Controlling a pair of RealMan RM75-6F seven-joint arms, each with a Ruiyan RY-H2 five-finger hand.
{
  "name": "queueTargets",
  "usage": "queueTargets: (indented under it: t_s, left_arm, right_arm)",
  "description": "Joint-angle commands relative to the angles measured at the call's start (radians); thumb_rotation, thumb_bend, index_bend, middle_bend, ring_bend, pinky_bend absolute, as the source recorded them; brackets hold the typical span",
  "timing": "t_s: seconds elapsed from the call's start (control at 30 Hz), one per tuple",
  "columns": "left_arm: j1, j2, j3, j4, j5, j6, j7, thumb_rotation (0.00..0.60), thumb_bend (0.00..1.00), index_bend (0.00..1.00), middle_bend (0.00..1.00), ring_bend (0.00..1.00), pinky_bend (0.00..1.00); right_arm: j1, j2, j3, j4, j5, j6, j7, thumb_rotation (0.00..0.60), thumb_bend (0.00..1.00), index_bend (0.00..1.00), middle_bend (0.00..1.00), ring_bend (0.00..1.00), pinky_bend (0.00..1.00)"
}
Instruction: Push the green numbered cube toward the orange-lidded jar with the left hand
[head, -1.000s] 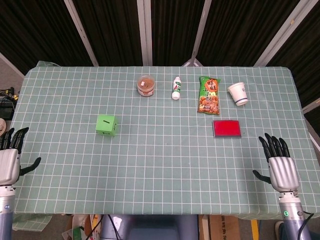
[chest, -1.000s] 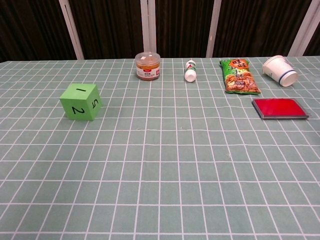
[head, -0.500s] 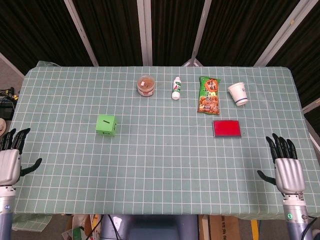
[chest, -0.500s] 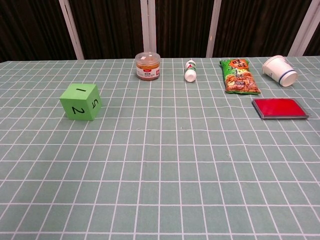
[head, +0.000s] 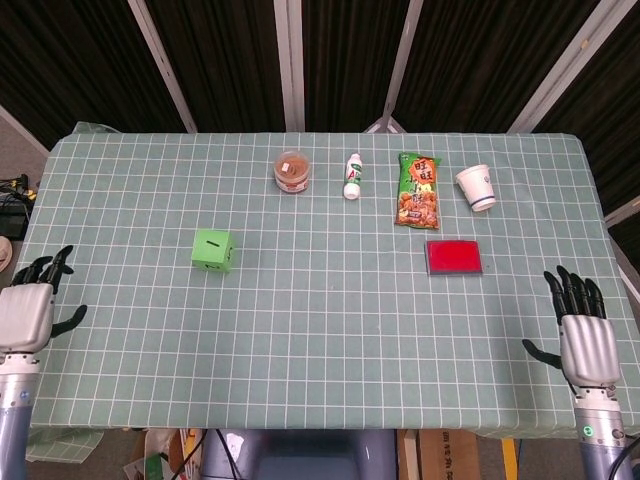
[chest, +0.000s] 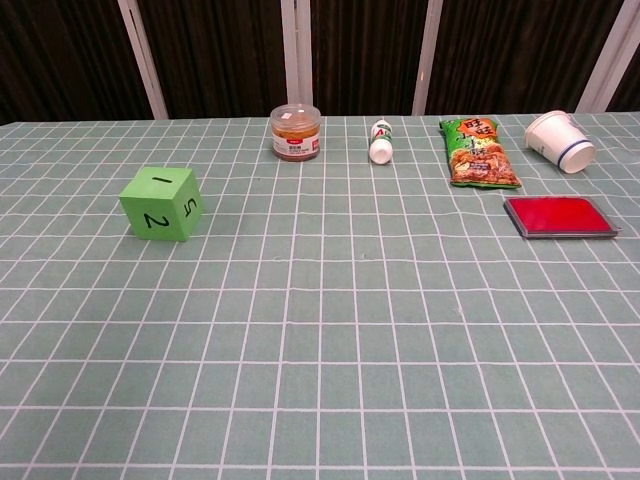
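The green numbered cube (head: 213, 249) (chest: 162, 204) sits on the left half of the checked tablecloth, showing 1, 2 and 5. The orange-lidded jar (head: 292, 171) (chest: 296, 132) stands upright farther back, to the cube's right. My left hand (head: 27, 308) hovers at the table's left front edge, open, fingers apart, well left of and nearer than the cube. My right hand (head: 582, 330) is at the right front edge, open and holding nothing. Neither hand appears in the chest view.
A small white bottle (head: 352, 176) lies right of the jar. A green snack bag (head: 418, 190), a tipped white paper cup (head: 476, 187) and a flat red box (head: 454, 256) occupy the back right.
Both hands have shifted only slightly near the front edge. The left hand has turned a little, its fingers now pointing more to the right. The cube and jar have not moved.
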Motion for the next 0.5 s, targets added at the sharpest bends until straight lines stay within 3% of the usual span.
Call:
queueTargets:
  t_s: [0.03, 0.2, 0.33, 0.5]
  left_arm:
    - [-0.108, 0.109, -0.061, -0.073, -0.140, -0.254, -0.038, 0.600, 0.41, 0.12, 0.47, 0.29, 0.37]
    - [-0.204, 0.184, -0.071, -0.100, -0.285, -0.427, 0.089, 0.600, 0.46, 0.12, 0.59, 0.42, 0.48]
    - [-0.294, 0.204, -0.070, -0.122, -0.454, -0.504, 0.245, 0.600, 0.57, 0.12, 0.69, 0.50, 0.53]
    - [-0.391, 0.232, -0.072, -0.177, -0.649, -0.578, 0.327, 0.600, 0.65, 0.12, 0.75, 0.55, 0.57]
  right_arm:
    - [0.000, 0.001, 0.001, -0.007, 0.006, -0.004, -0.006, 0.600, 0.04, 0.07, 0.00, 0.00, 0.00]
    - [0.000, -0.004, 0.003, -0.016, 0.014, -0.005, -0.025, 0.600, 0.04, 0.07, 0.00, 0.00, 0.00]
    - [0.003, -0.008, 0.003, -0.018, 0.023, -0.015, -0.040, 0.600, 0.04, 0.07, 0.00, 0.00, 0.00]
    - [0.005, -0.012, 0.006, -0.019, 0.038, -0.023, -0.054, 0.600, 0.04, 0.07, 0.00, 0.00, 0.00]
